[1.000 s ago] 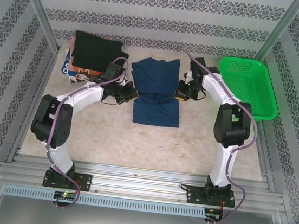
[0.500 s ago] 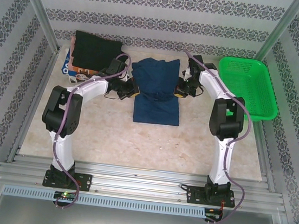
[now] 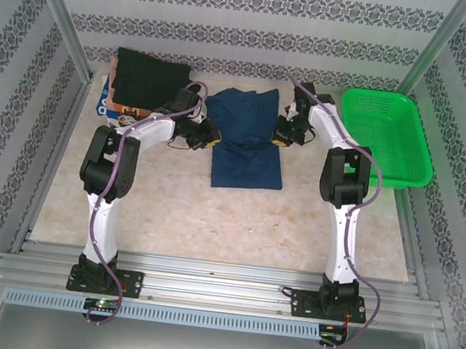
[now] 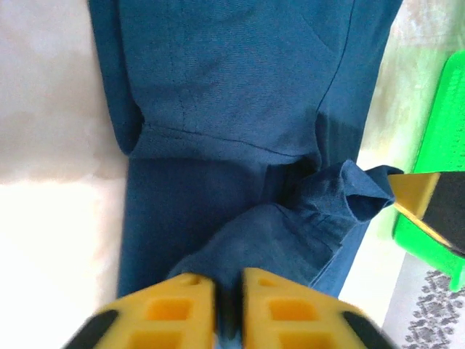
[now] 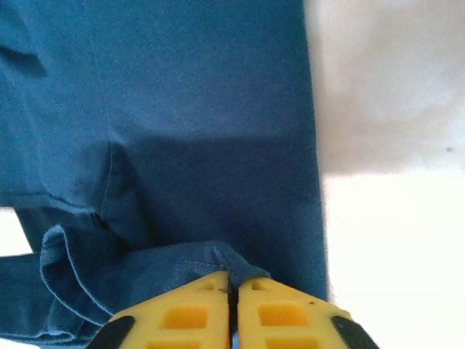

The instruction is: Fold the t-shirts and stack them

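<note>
Beige stone-look surface (image 3: 295,225), patterned walls around. Counted 3 t-shirts: navy t-shirt (image 3: 246,138) spread part-folded at centre back; black t-shirt (image 3: 147,75) stacked over multicoloured t-shirt (image 3: 109,107) in far left corner. Noted print there too small to read. Counted 1 green basket (image 3: 383,133) at far right, near right arm. Counted 2 grippers: left gripper (image 4: 229,291) pinching raised fold at navy t-shirt's left edge, right gripper (image 5: 232,291) pressed nearly together on fold at its right edge.

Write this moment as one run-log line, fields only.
step: fold | left gripper: shut on navy t-shirt | right gripper: shut on navy t-shirt | black t-shirt: far left
</note>
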Controlling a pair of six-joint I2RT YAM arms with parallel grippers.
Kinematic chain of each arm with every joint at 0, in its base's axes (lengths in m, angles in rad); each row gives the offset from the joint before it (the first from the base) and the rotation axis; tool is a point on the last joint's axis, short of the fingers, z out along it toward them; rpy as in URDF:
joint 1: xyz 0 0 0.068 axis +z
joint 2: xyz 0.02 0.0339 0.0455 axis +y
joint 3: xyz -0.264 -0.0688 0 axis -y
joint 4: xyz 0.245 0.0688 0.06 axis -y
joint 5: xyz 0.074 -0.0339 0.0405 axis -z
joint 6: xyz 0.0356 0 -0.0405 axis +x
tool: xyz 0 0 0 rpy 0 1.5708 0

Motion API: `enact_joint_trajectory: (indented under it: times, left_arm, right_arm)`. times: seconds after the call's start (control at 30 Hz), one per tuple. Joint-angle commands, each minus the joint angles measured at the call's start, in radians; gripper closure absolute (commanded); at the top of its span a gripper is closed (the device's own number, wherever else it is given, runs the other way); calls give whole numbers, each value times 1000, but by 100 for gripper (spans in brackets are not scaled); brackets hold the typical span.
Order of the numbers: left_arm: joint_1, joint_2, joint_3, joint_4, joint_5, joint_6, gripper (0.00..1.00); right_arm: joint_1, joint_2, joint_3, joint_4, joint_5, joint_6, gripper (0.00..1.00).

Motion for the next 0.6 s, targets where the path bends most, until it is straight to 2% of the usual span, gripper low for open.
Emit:
enact_joint_trajectory:
  times: [0.0, 0.07, 0.17, 0.23, 0.27, 0.4, 0.5, 0.57]
  left_arm:
    - [19, -1, 61, -13, -11, 19, 63]
    - [19, -37, 77, 7, -8, 3, 49]
    - [19, -109, 101, 35, -14, -16, 39]
    - [20, -168, 94, 54, -20, -29, 33]
    - [18, -196, 86, 50, -21, -29, 25]
    - [-3, -306, 1, -31, -28, 17, 22]
    - [-45, -387, -131, -102, -37, 40, 23]
    - [-86, -445, -277, -64, -39, 7, 25]
  right_arm:
    - [-24, 16, 59, -37, -24, 15, 72]
    - [-33, -37, 52, 5, -17, 25, 61]
    - [-48, -158, 4, 77, -15, 33, 47]
    - [-55, -252, -74, 121, -14, 30, 42]
    - [-59, -305, -129, 144, -21, 26, 42]
    - [-66, -487, -402, 198, -46, 22, 40]
    - [-65, -603, -676, 305, -95, 56, 40]
    - [-61, -642, -822, 360, -112, 60, 40]
